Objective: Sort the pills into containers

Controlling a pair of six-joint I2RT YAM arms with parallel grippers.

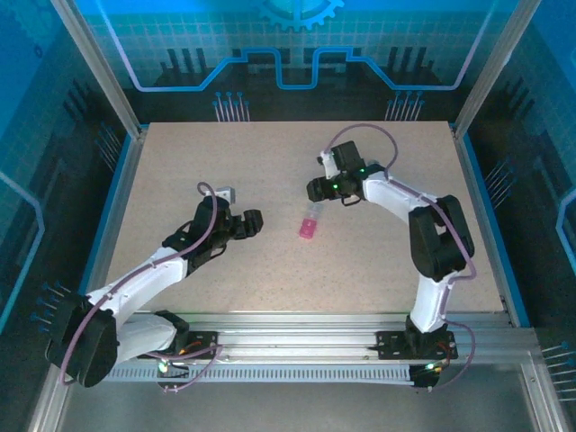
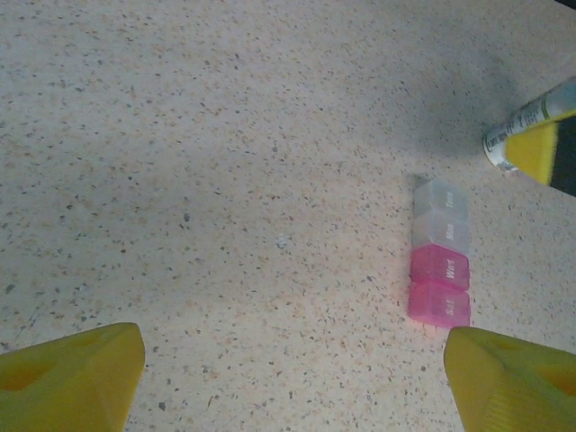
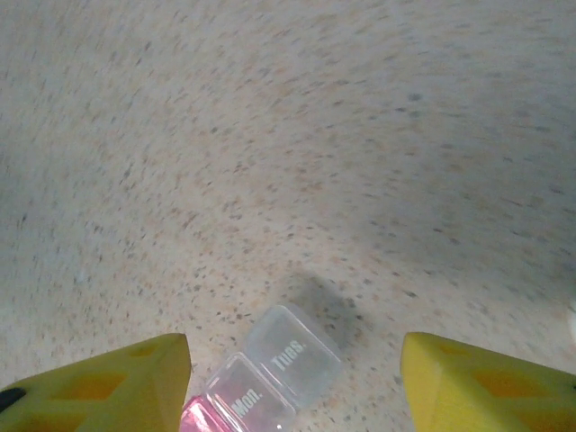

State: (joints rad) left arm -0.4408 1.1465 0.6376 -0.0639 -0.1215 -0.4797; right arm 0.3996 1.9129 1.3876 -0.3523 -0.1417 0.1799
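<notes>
A strip pill box (image 1: 309,225), two clear lidded cells and two pink ones, lies flat on the speckled table between the arms. My left gripper (image 1: 251,221) hovers to its left, open and holding nothing (image 2: 292,349); the strip (image 2: 439,263) sits just beyond its right finger. My right gripper (image 1: 317,190) hangs over the strip's clear end, open (image 3: 295,358), with the "Mon." and "Tues." cells (image 3: 274,373) below its jaws. A white labelled bottle (image 2: 525,124) shows beside a yellow finger (image 2: 533,151) of the right gripper; whether they touch I cannot tell. The pills are out of view.
The tabletop (image 1: 270,153) is bounded by blue side rails (image 1: 113,193) and aluminium posts (image 1: 99,67). Both arm bases stand on the rail at the near edge (image 1: 297,342).
</notes>
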